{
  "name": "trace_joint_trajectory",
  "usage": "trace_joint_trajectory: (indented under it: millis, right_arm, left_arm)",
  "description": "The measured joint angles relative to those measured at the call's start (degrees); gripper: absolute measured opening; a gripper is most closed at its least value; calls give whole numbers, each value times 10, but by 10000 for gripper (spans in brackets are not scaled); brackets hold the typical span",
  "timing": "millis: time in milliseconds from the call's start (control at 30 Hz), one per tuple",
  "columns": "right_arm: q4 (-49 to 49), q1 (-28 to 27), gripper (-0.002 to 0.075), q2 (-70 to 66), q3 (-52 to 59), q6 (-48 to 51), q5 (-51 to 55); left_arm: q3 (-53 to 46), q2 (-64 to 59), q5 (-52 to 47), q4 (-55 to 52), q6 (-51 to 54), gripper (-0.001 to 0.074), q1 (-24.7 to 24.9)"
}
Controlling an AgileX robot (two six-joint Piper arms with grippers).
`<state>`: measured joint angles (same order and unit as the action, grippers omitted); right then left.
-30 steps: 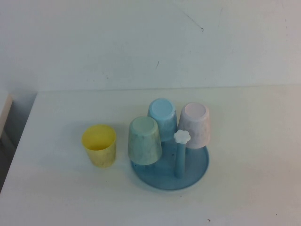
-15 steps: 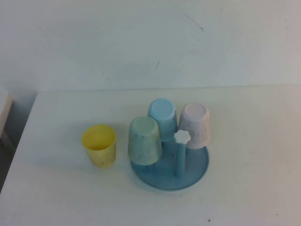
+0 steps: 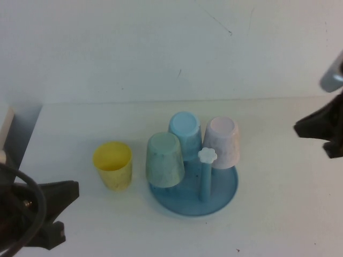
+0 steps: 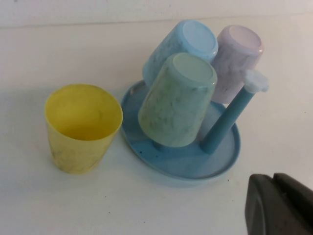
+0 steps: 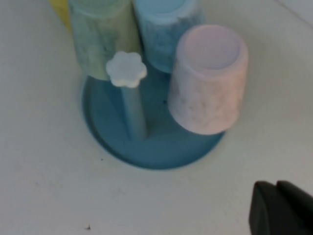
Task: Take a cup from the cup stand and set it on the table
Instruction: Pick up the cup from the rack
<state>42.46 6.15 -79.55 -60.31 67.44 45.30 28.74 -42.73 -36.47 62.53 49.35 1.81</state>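
Note:
The pale pink cup [image 3: 222, 142] hangs upside down on a peg of the round blue cup stand [image 3: 225, 193], on its right side; it also shows in the right wrist view [image 5: 208, 88] and the left wrist view [image 4: 234, 58]. One bare peg with a white flower knob [image 3: 207, 156] stands at the front. My left gripper [image 3: 74, 189] is shut and empty at the white table's [image 3: 278, 214] front left, apart from the stand. My right gripper [image 3: 298, 128] is shut and empty at the right edge, well right of the pink cup.
A mint-green tumbler [image 3: 164, 159] and a light blue tumbler [image 3: 186, 134] hang upside down on the stand. A yellow tumbler [image 3: 113, 165] stands upright on the table left of the stand. A white wall rises behind the table.
Both arms have come into the high view, the left at the front left and the right at the right edge. The cups and stand have not moved.

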Motion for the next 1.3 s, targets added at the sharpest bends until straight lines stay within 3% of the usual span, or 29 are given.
trace_joint_trajectory:
  millis: [267,367,467,567,667,1100,1233,1300]
  right_arm:
    - [-103,124,0,-153,-155,-15,4]
    - [-123,142,70,-183,-203,-16,10]
    - [-124,148,272,-205,-232,-16,17]
    - [-124,148,547,-228,-254,-16,17]
    - [-119,148,652,-250,-269,-17,18]
    - [-114,148,688,-333,-307,-18,5]
    - [-114,148,576,-342,-307,-20,5]
    - [-113,148,564,-342,-308,-20,5]
  left_arm:
    - [1,-27,10,24,67,-2,0]
    - [1,-27,10,25,76,-2,0]
    - [2,-27,10,26,78,-2,0]
    - [2,-27,10,26,78,-2,0]
    - [2,-27,10,26,78,-2,0]
    - [2,-27,12,20,84,-2,0]
    - [2,-27,6,20,86,-2,0]
    - [2,-27,1,20,86,-2,0]
